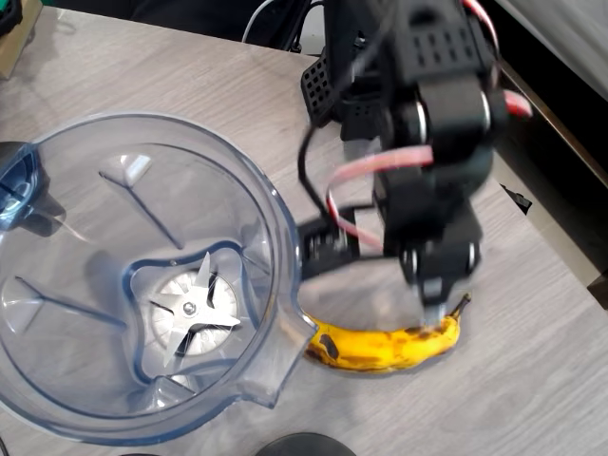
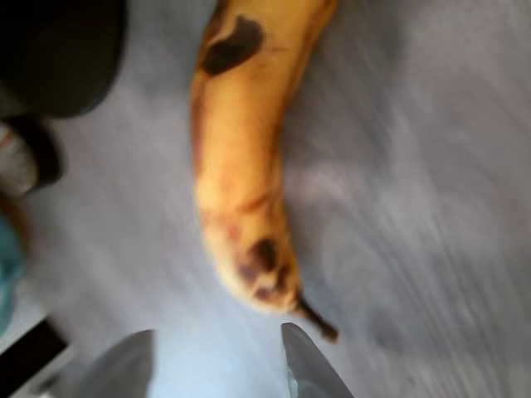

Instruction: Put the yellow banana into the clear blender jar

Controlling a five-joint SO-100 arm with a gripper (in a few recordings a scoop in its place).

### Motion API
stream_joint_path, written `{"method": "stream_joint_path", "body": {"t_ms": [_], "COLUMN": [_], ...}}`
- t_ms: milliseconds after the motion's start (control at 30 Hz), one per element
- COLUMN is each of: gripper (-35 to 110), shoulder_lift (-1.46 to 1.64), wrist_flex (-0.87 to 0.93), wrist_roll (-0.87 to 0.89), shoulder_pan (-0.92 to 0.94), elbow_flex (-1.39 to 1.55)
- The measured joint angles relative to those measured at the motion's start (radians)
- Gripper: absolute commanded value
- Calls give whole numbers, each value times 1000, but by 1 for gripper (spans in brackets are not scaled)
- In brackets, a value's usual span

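Grey wood-grain table (image 1: pixel 532 380) holds the yellow banana (image 1: pixel 380 344) against the clear blender jar (image 1: pixel 275 285), slightly open claw (image 2: pixel 217 365) above its stem

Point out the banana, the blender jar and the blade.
banana (image 1: pixel 380 346), overhead view, middle of its yellow body.
blender jar (image 1: pixel 281 223), overhead view, right side of its clear rim.
blade (image 1: pixel 193 309), overhead view, silver hub at the jar's bottom.
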Motion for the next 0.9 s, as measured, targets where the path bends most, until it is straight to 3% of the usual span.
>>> {"method": "stream_joint_path", "body": {"t_ms": [733, 900], "gripper": [26, 20], "shoulder_lift": [-420, -479], "wrist_flex": [-40, -57], "wrist_roll": [12, 5], "shoulder_pan": [83, 83], "elbow_flex": [-184, -204]}}
